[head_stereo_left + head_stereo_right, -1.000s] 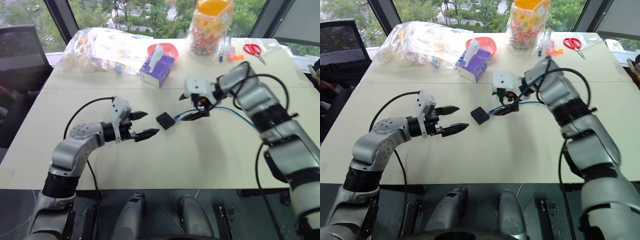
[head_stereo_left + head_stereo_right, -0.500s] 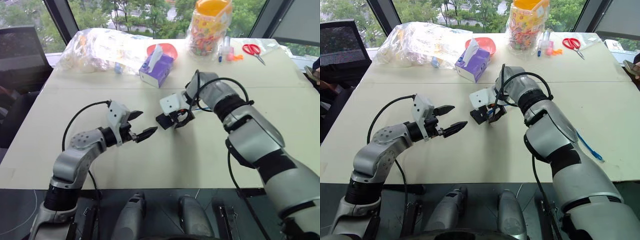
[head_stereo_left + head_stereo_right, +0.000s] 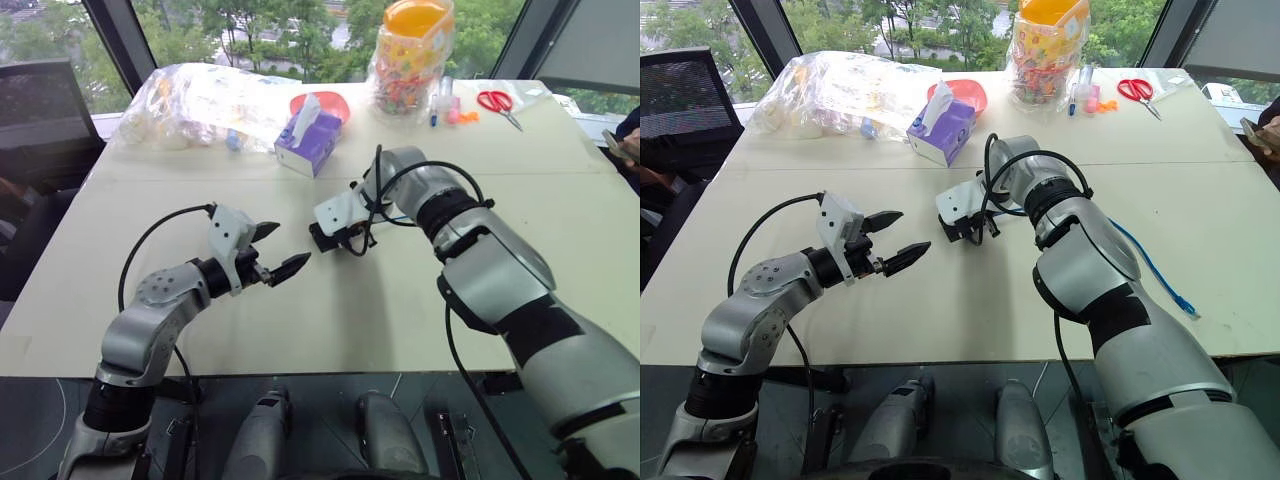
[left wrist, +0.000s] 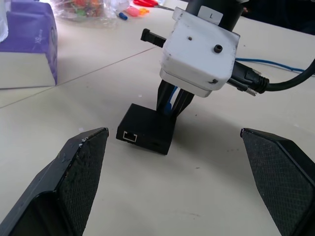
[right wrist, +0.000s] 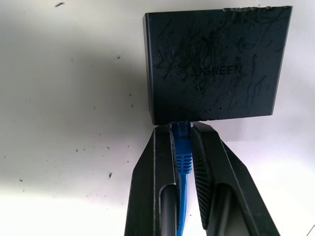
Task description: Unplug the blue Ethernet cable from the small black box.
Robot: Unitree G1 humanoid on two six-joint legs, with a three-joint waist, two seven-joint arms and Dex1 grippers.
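The small black box (image 3: 320,238) lies flat on the table's middle, and its empty front socket faces me in the left wrist view (image 4: 145,130). The blue Ethernet cable (image 5: 182,153) is plugged into the box's far side and trails off to the right across the table (image 3: 1152,272). My right gripper (image 5: 180,132) points down behind the box, shut on the blue plug right at the socket. To the left of the box my left gripper (image 3: 287,247) is held level and open, a short gap away from it, with nothing in it.
At the back of the table are a purple tissue box (image 3: 312,140), a red bowl (image 3: 335,100), crumpled plastic bags (image 3: 205,90), a jar of sweets (image 3: 412,55) and red scissors (image 3: 497,100). A black chair (image 3: 40,110) stands off the table's left.
My right gripper came down and left from over the cable to the box and shut on the blue plug. The left gripper turned slightly in place and stayed open.
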